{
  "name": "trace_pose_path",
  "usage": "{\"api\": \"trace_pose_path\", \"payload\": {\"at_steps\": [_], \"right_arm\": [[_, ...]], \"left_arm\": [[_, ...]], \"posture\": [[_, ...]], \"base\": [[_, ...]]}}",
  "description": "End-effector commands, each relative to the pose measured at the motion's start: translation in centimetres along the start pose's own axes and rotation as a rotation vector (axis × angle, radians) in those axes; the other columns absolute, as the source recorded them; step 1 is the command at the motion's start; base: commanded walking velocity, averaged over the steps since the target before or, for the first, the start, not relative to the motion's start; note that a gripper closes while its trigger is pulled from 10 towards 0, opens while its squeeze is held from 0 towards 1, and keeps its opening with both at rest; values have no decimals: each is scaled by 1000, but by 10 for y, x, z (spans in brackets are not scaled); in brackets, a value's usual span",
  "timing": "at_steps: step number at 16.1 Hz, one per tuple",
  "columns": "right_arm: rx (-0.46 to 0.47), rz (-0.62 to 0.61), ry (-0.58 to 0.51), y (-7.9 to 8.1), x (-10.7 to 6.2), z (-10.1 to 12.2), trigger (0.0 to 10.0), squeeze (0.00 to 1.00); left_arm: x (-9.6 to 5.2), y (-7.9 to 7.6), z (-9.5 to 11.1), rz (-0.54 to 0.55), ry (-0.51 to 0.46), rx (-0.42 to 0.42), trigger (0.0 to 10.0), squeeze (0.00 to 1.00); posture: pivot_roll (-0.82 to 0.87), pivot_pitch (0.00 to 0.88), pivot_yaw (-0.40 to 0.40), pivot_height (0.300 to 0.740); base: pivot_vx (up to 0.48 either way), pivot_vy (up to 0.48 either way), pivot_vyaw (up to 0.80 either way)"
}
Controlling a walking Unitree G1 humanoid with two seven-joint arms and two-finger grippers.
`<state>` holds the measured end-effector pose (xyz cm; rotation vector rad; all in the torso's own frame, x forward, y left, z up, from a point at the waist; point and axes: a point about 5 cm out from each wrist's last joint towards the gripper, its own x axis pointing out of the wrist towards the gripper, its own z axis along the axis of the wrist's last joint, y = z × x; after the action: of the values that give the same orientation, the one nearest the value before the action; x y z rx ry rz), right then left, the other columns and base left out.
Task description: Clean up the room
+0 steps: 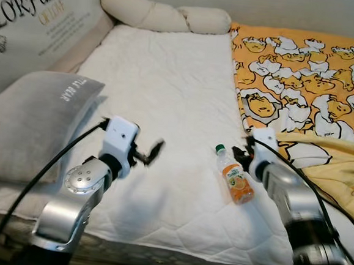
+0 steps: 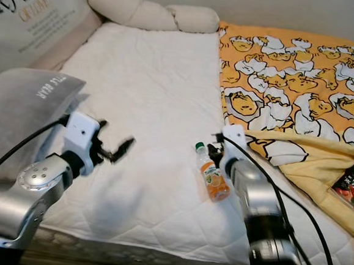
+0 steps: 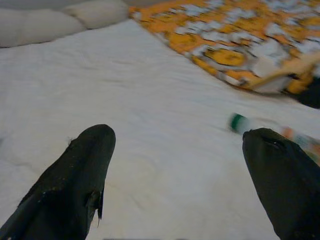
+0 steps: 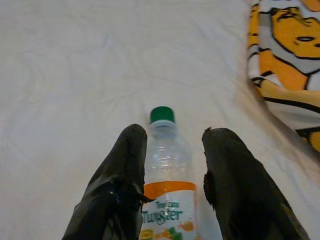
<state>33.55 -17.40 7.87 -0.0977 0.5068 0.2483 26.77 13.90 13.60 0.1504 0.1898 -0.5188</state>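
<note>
White quilted mattress, yellow blanket at right. Orange juice bottle lying near the front edge, right gripper hovering above and beside it, fingers apart, not yet pinching. Left gripper spread wide, empty. Cleanup seemingly barely begun.

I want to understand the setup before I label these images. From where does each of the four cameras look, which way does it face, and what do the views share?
Left eye view: on the head, facing forward and down at the bed; both silver arms show.
Right eye view: same head, same scene, slightly shifted.
Left wrist view: along the open left gripper, over the white mattress.
Right wrist view: along the right gripper, whose fingers are not yet around the juice bottle.
Shared: the juice bottle and the yellow patterned blanket appear in all four.
</note>
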Motion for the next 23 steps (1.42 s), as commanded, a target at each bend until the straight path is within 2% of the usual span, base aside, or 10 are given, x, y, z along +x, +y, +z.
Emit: {"api": "trace_pose_path", "payload": {"at_steps": [1, 3, 5, 8, 11, 17, 19, 21, 22, 23], "right_arm": [[-21, 9, 25, 2, 5, 0, 10000, 0], [-35, -8, 111, 1, 18, 5, 10000, 0], [-65, -62, 156, -4, 22, 7, 10000, 0], [-41, -83, 230, -8, 23, -1, 10000, 0], [-13, -110, 334, -10, 19, -27, 10000, 0], [-24, -174, 447, -12, 12, -59, 10000, 0], [-28, -185, 470, -13, 10, -65, 10000, 0], [0, -195, 437, -15, 11, -62, 10000, 0], [29, -190, 391, -14, 13, -56, 10000, 784], [26, -186, 376, -14, 14, -53, 10000, 1000]], "left_arm": [[-2, -4, 2, -61, 14, 5, 10000, 0], [-11, -2, 4, -195, 83, 89, 10000, 0], [-18, 1, 8, -259, 124, 129, 10000, 0], [-26, 5, 10, -287, 162, 153, 10000, 0], [-33, 0, 4, -313, 200, 160, 10000, 0], [-41, -5, 4, -336, 233, 165, 10000, 0], [-43, -6, 3, -338, 243, 167, 10000, 0], [-44, -7, 3, -338, 245, 167, 10000, 0], [-44, -7, 3, -337, 245, 167, 10000, 0], [-44, -7, 3, -335, 246, 168, 10000, 0]], "posture": [[41, 0, 36, 740], [84, 0, 40, 740], [121, 0, 39, 740], [141, 0, 42, 740], [157, 0, 38, 740], [185, 0, 45, 740], [192, 0, 45, 740], [196, 0, 42, 740], [195, 0, 42, 740], [195, 0, 41, 740]], "base": [[0, 0, 0], [0, 0, 0], [0, 0, 0], [0, 0, 0], [0, 0, 0], [0, 0, 0], [0, 0, 0], [0, 0, 0], [0, 0, 0], [0, 0, 0]]}}
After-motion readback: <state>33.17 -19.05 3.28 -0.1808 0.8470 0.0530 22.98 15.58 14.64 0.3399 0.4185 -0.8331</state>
